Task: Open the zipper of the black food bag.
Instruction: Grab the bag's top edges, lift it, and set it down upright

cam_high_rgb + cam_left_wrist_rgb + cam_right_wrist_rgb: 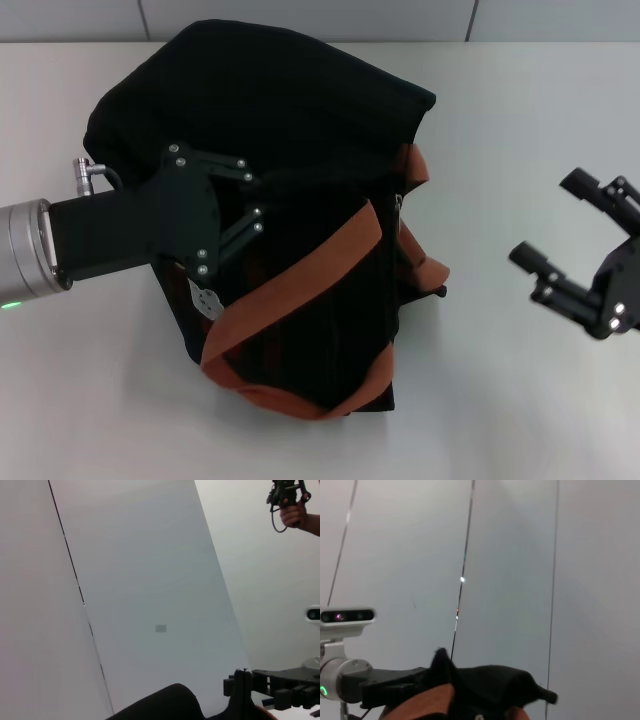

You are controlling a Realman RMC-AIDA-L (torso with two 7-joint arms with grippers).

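Clearly, the black food bag (290,200) is slumped mid-surface, pinned at its left side by the left pincer (235,225), which is gripping it. The released right pincer (570,235) hovers well apart at the right. If the zipper (398,215) is pulled unbraced, the soft fabric may bunch and jam it.

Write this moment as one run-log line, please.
left gripper: on black food bag | right gripper: open, beside bag | zipper: closed

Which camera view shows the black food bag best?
The head view: the whole black food bag lies on the table with both orange straps visible. The left wrist view shows only a dark edge; the right wrist view only its top.
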